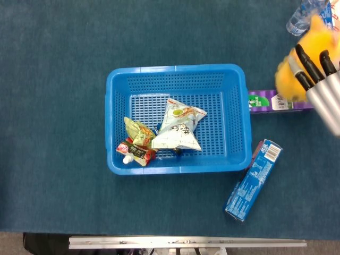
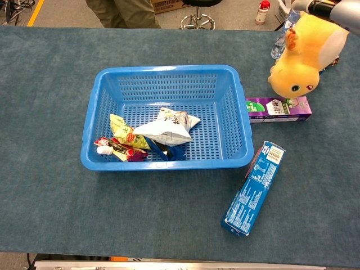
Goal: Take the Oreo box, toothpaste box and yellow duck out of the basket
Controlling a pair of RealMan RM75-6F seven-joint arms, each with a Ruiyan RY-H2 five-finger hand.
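At the upper right of the chest view, the yellow duck (image 2: 301, 64) hangs clear of the basket (image 2: 101, 90), head down above the toothpaste box (image 2: 278, 108). It looks plush: light, soft, squashy, unlikely to slip, best taken around the body. The right hand (image 1: 313, 71) has its dark fingers (image 1: 303, 62) opened out straight, letting go of the duck. Lower right, the Oreo box (image 2: 253, 188) lies flat on the tabletop (image 2: 45, 202); stiff card, it suits a grasp across its narrow sides. No left hand shows.

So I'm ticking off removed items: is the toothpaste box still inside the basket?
No, the toothpaste box lies on the table just outside the basket's right wall.
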